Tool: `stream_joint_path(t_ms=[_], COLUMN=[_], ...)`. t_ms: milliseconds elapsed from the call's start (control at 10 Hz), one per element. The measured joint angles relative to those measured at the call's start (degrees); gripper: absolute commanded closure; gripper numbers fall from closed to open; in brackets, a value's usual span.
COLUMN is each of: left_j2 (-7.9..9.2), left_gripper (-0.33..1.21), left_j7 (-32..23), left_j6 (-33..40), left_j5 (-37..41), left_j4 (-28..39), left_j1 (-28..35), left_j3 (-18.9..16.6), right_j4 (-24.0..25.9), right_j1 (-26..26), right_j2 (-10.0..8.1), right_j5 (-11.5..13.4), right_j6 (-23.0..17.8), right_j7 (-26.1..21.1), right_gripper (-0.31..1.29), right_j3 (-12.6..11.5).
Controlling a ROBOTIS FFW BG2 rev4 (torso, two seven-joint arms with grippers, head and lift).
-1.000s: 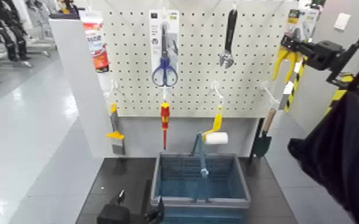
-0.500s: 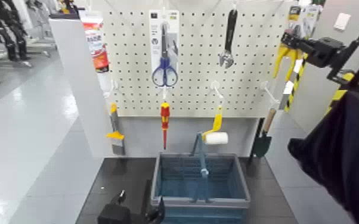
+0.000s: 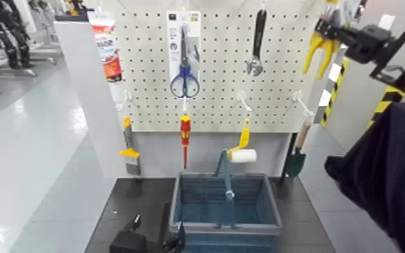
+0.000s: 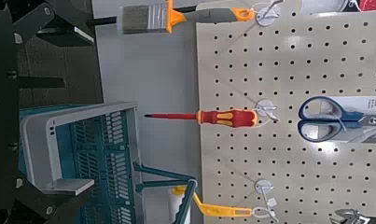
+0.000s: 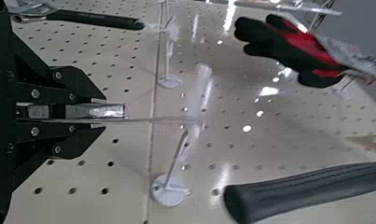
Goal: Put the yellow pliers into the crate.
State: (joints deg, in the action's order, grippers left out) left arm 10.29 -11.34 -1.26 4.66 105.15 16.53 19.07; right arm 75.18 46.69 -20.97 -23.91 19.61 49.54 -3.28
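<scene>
While the right gripper (image 3: 336, 32) is raised high at the upper right corner of the white perforated pegboard (image 3: 225, 81), its dark fingers are pinched on the retail card of the bright-yellow-handled pliers (image 3: 318, 50), whose two curved handles hang down below the grip, beside the board's edge. In the right wrist view the gripper (image 5: 92, 112) shows its fingers pressed together on a thin clear strip, close to the board's white hooks, with a red-and-black glove (image 5: 302, 47) and a black rounded handle (image 5: 307, 191) nearby.

Well below, the rectangular blue-grey plastic crate (image 3: 225, 225) with ribbed walls sits on the dark counter (image 3: 134, 202), its thin blue bail handle standing upright. Nothing can be seen lying inside it.

Hanging on the pegboard are blue-handled scissors (image 3: 185, 77) on a card, a dark adjustable wrench (image 3: 258, 44), a red-and-yellow screwdriver (image 3: 186, 138) and a yellow-handled paint roller (image 3: 242, 151) with a white sleeve.

Low at the counter's near edge sits the left gripper (image 3: 134, 239); whether its fingers are spread I cannot tell.
</scene>
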Motion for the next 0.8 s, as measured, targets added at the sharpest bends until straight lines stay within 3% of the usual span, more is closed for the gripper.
stream_joint_path(t_ms=[300, 800], left_j2=[0.12, 0.31], left_gripper=[0.22, 0.22], left_j7=[-0.1, -0.2], left_j6=[-0.2, -0.3], left_j5=[0.3, 0.4], left_j4=[0.1, 0.1], left_j1=[0.1, 0.0], left_j3=[-0.1, 0.0], right_j4=[10.2, 13.6], right_j1=[-3.1, -5.4], right_j2=[0.39, 1.73], right_j5=[0.2, -0.8], right_j6=[3.0, 3.3], right_j7=[-0.9, -1.0], right_gripper=[1.16, 1.15], right_j3=[-2.4, -3.0])
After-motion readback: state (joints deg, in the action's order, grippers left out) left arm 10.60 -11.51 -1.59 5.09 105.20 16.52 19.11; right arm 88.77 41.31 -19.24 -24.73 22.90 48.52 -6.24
